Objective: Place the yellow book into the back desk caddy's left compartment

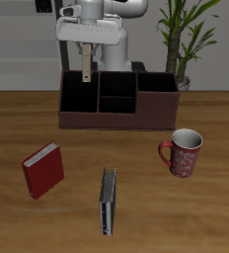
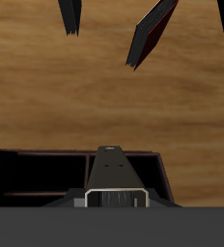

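My gripper (image 1: 87, 46) is shut on the yellow book (image 1: 87, 65), which hangs upright below the fingers with its tan edge showing. The book is over the left compartment (image 1: 79, 94) of the dark maroon desk caddy (image 1: 116, 120), a black slot at the caddy's end. Its lower end is about level with the caddy's rim. In the wrist view the book (image 2: 111, 172) shows edge-on between the fingers of the gripper (image 2: 114, 199), with the caddy's black inside (image 2: 42, 174) around it.
A red book (image 1: 43, 170) and a dark grey-black book (image 1: 108, 201) stand near the table's front edge; both show in the wrist view (image 2: 153, 29) (image 2: 70, 13). A red patterned mug (image 1: 183, 152) stands beside the caddy's front. A potted plant (image 1: 189, 40) is behind the caddy.
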Robot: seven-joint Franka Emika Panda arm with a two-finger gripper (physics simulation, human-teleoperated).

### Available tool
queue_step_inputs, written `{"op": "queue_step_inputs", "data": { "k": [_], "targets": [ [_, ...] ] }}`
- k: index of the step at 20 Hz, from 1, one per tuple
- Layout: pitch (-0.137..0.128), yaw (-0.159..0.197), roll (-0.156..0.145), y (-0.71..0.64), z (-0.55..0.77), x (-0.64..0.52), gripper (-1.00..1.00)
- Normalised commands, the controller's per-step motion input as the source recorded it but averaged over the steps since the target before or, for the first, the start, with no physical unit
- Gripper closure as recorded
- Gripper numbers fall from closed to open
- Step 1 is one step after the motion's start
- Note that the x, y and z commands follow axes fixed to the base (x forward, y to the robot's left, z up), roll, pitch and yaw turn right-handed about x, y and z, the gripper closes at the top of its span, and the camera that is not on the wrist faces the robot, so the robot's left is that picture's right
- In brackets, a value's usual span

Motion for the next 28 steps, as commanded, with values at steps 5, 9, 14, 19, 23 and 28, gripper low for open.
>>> {"op": "queue_step_inputs", "data": {
  "k": [5,9,14,19,23,28],
  "targets": [
    [0.028,-0.023,-0.025,-0.09,-0.09,-0.06,1.00],
    [0.040,-0.021,-0.031,-0.14,-0.15,0.00,1.00],
    [0.033,-0.013,-0.028,-0.13,-0.16,-0.02,1.00],
    [0.025,-0.006,-0.014,-0.04,-0.12,0.04,1.00],
    [0.026,0.002,0.006,0.02,-0.18,-0.01,1.00],
    [0.015,-0.007,-0.007,-0.04,-0.14,0.01,1.00]
  ]
}}
